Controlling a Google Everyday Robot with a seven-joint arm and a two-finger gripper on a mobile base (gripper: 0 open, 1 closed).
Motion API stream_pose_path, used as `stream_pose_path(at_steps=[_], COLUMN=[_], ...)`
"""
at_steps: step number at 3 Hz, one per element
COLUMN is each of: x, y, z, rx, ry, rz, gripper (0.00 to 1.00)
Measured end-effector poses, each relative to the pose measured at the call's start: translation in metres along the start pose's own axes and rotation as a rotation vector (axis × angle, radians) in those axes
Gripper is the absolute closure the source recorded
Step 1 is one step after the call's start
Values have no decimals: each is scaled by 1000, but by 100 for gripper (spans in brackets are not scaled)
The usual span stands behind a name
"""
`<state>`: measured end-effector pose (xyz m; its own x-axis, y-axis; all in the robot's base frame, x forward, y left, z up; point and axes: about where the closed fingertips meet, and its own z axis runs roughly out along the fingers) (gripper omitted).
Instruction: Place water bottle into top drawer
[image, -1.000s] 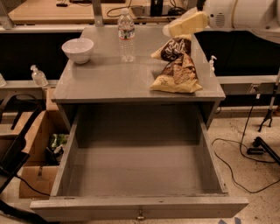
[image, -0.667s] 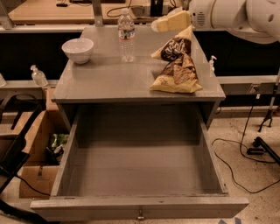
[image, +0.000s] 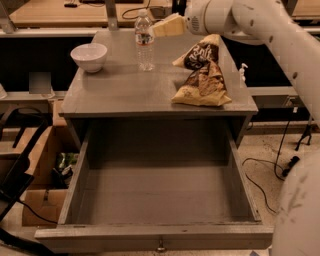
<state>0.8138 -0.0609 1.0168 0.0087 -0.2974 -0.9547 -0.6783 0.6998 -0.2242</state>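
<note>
Hovering my gripper (image: 159, 28) just right of the water bottle (image: 144, 40) on the counter (image: 125, 92)
The water bottle stands upright near the counter's back edge, between a white bowl (image: 89, 56) to its left and two snack bags (image: 202, 85) to its right; my gripper sits level with the bottle's top, and it is wide open, but I cannot tell whether it touches the bottle. Below, the top drawer (image: 150, 237) is pulled out towards me, with a small metal pull (image: 160, 246) on its front panel
</note>
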Motion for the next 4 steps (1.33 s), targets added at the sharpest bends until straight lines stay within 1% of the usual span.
stream_pose_path(at_steps=[1,2,3,4], x=[-1,7,16,20], y=[5,13,24,29], z=[7,20,48,70], rx=[-9,-38,-82,-95], ry=[-1,3,-1,6], rz=[1,17,50,70], gripper=[0,0,0,0])
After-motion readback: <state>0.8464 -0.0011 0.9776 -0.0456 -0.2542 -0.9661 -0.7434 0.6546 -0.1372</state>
